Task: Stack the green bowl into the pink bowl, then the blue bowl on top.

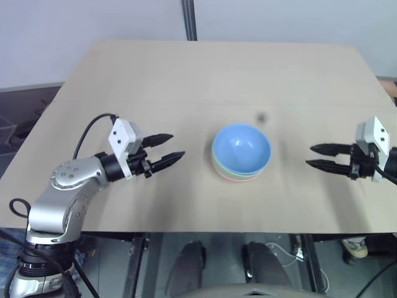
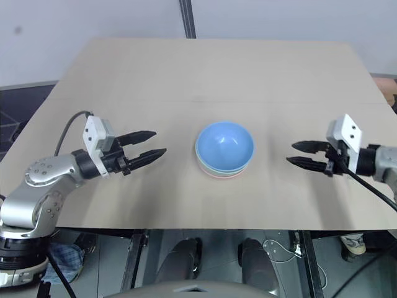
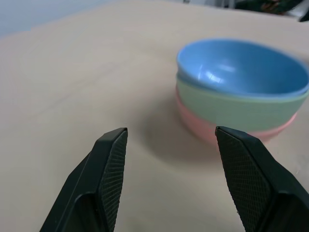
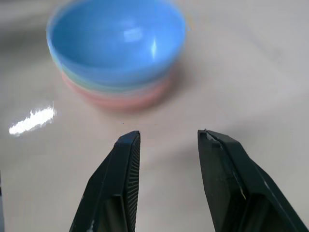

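The three bowls stand nested in one stack at the middle of the table. The blue bowl (image 1: 241,148) sits on top, the green bowl (image 3: 227,104) shows as a band under it, and the pink bowl (image 3: 203,126) is at the bottom. My left gripper (image 1: 167,151) hovers open to the left of the stack, pointing at it, with nothing between its fingers. My right gripper (image 1: 315,156) is open as well, off to the right of the stack and pointing back toward it, also empty.
The bowls rest on a light wooden table (image 1: 186,81) whose front edge runs nearer to me than both grippers. A small dark mark (image 1: 261,116) behind the stack in my left eye's view is a smudge on the lens. A dark vertical post (image 1: 189,18) rises behind the far edge.
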`<action>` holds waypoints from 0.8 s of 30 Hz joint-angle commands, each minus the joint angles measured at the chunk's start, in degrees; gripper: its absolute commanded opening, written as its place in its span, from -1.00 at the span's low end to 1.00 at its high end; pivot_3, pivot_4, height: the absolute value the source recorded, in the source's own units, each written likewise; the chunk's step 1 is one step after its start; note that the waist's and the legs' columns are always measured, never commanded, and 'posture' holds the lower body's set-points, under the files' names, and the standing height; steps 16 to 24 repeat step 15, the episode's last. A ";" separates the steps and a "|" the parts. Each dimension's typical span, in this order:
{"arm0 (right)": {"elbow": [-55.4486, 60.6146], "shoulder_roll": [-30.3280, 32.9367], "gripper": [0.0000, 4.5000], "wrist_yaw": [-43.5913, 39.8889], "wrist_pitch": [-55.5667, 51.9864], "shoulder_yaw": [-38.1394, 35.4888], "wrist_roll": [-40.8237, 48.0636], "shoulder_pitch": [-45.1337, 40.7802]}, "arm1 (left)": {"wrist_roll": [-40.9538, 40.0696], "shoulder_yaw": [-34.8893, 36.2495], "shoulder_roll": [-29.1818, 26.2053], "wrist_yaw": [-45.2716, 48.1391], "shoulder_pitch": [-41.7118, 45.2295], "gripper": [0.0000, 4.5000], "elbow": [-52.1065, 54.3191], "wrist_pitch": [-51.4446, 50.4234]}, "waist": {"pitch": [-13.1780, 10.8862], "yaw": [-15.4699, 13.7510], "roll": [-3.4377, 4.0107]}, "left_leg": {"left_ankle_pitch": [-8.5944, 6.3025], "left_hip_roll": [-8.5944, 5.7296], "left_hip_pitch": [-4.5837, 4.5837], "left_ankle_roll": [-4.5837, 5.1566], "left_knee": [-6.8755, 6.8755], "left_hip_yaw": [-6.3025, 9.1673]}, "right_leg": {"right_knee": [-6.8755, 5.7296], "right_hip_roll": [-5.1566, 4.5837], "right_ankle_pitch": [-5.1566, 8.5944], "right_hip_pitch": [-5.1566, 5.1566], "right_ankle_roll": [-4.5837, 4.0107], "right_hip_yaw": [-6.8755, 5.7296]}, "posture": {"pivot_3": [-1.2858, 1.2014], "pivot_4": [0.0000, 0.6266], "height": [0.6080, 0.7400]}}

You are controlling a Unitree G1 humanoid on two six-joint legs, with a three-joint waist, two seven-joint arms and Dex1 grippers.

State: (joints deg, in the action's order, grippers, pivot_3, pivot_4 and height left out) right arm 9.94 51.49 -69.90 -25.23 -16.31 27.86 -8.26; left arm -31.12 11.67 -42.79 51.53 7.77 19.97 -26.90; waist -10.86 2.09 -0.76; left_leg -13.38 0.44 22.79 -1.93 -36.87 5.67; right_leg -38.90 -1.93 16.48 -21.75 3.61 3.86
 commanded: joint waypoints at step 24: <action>-6.54 -3.11 -0.13 -5.59 18.38 -5.32 4.37 1.42 | 1.35 2.26 -1.03 1.14 -4.83 0.37 1.25 5.67 | 0.00 0.15 0.02 | 0.00 0.06 -0.06 0.00 0.01 -0.07 | 0.01 0.04 0.00 0.02 0.00 0.07 | 0.03 -0.52 1.00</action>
